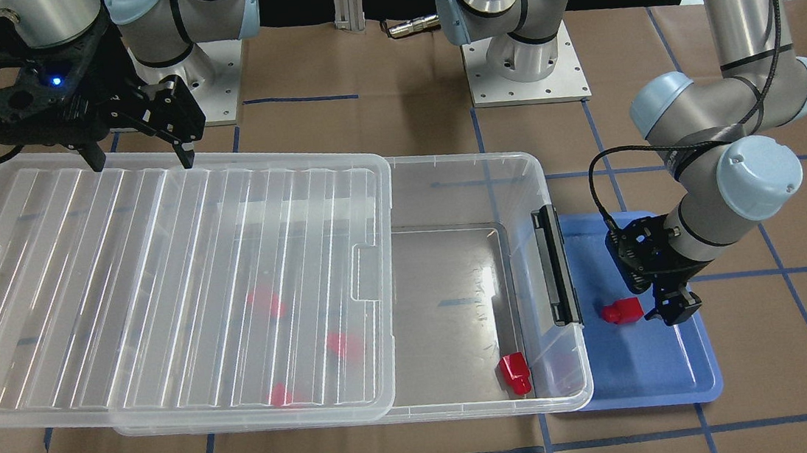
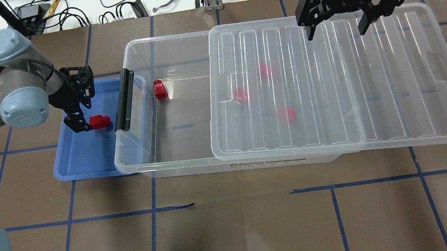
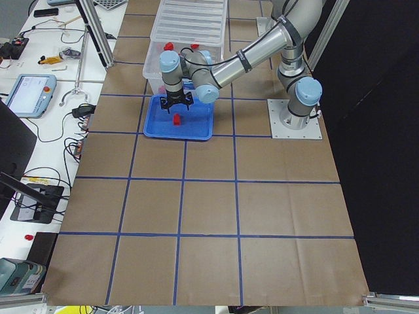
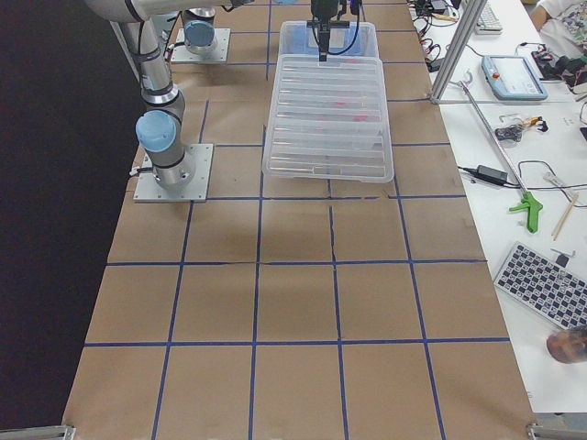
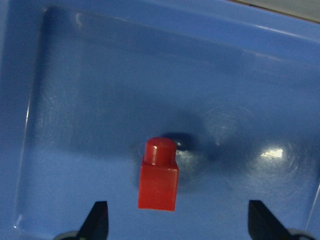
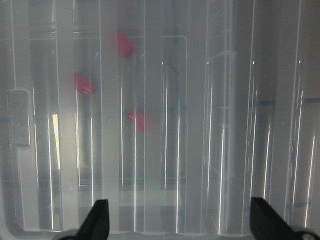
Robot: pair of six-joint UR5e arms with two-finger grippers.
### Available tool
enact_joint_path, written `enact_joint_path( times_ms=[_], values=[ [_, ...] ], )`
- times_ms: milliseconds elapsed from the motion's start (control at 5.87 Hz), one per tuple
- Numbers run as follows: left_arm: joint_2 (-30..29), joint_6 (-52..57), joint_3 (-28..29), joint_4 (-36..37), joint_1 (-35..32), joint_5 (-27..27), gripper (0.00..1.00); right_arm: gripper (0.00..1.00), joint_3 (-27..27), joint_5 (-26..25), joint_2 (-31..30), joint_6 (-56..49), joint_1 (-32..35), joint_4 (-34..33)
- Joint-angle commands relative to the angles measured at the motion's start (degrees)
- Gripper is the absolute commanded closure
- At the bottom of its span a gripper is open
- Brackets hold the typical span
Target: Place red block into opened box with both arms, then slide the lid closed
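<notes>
One red block (image 2: 99, 121) (image 5: 159, 175) lies on its side in the blue tray (image 2: 82, 161), beside the box's black bar (image 2: 123, 98). My left gripper (image 2: 82, 123) (image 5: 180, 222) hangs open just above the tray, the block lying a little ahead of its spread fingertips. The clear box (image 2: 132, 52) holds another red block (image 2: 159, 89) in its uncovered end, and three more show blurred through the lid (image 2: 369, 85). The ribbed lid covers the box's other part and overhangs its far end. My right gripper (image 2: 336, 30) (image 1: 140, 159) stands open over the lid's back edge, holding nothing.
The blue tray (image 1: 654, 372) butts against the box's short end. Both arm bases sit on metal plates (image 1: 526, 81) behind the box. Brown paper with blue tape lines covers the table (image 2: 234, 224). A bench with cables and a tablet (image 3: 29, 91) flanks one of the table's sides.
</notes>
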Motion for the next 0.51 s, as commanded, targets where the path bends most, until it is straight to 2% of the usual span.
enact_joint_path(
  times_ms=[0,341],
  values=[
    [-0.99,1.23,-2.63,4.71,-0.25,0.32,0.04,0.00,0.38,0.16,0.19,0.02,-0.05,0.00],
    [-4.30,1.49,-1.24,5.16,-0.07,0.32,0.04,0.00,0.38,0.07,0.19,0.02,-0.05,0.08]
  ],
)
